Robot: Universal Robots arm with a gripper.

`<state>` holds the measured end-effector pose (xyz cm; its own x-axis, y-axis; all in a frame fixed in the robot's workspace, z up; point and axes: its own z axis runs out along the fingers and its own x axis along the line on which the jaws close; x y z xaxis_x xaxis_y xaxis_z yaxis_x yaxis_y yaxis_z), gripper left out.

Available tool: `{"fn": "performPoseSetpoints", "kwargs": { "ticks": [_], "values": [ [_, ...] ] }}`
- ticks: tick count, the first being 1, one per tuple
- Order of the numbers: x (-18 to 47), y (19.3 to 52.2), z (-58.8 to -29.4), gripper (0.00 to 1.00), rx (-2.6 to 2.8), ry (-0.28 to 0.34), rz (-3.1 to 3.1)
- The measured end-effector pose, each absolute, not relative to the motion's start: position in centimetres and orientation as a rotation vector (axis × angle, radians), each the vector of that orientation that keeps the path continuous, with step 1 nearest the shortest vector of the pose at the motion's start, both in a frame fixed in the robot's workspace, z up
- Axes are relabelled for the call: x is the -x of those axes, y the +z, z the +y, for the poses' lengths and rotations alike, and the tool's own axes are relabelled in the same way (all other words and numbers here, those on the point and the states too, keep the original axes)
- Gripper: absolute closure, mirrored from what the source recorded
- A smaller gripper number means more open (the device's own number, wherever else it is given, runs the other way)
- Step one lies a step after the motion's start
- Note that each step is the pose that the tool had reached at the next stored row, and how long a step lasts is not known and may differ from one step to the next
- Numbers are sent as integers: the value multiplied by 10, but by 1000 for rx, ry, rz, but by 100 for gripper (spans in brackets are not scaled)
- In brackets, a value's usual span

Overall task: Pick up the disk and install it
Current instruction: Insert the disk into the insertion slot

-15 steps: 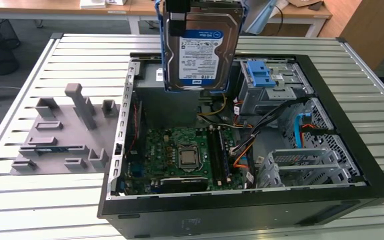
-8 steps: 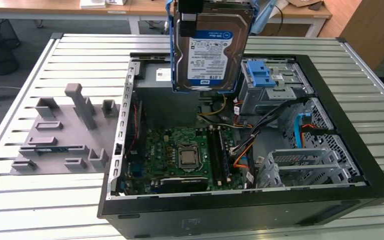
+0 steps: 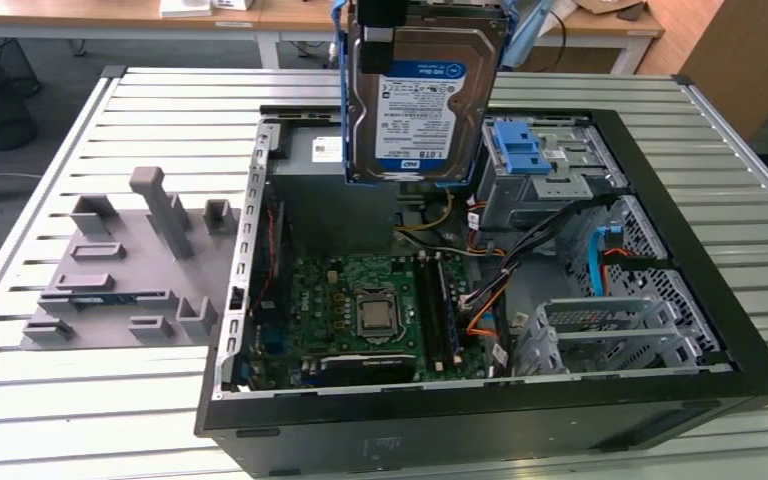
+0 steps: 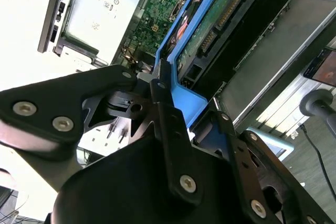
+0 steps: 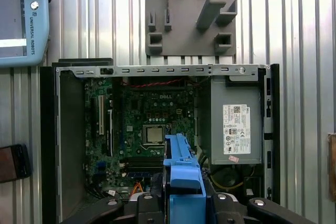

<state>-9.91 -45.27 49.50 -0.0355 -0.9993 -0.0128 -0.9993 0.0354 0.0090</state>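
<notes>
Black computer case lies open, with green motherboard and grey power supply inside. Above the case, my gripper is clenched on the blue-framed disk.

- In the exterior view the disk's blue frame runs off the picture's upper edge, so its upper end is cut off.
- The disk covers part of the grey power-supply box behind it there.
- In the first wrist view the blue rail frame hides the disk's metal body.
- A pendant and a dark flat object are cut by that picture's edge; the latter cannot be identified.
</notes>
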Motion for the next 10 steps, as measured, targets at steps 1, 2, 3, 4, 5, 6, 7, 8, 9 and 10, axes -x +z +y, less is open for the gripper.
{"fn": "performPoseSetpoints", "kwargs": {
  "ticks": [1, 2, 3, 4, 5, 6, 7, 8, 9, 10],
  "values": [
    [99, 495, -453, 63, 2180, 24, 2258],
    [99, 495, -453, 63, 2180, 24, 2258],
    [99, 495, -453, 63, 2180, 24, 2258],
    [99, 495, -453, 63, 2180, 24, 2258],
    [99, 495, -453, 63, 2180, 24, 2258],
    [99, 495, -454, 63, 2180, 24, 2258],
    [99, 495, -456, 63, 2180, 24, 2258],
    [99, 495, -458, 63, 2180, 24, 2258],
    [99, 495, -461, 63, 2180, 24, 2258],
    [99, 495, -465, 63, 2180, 24, 2258]
  ]
}}
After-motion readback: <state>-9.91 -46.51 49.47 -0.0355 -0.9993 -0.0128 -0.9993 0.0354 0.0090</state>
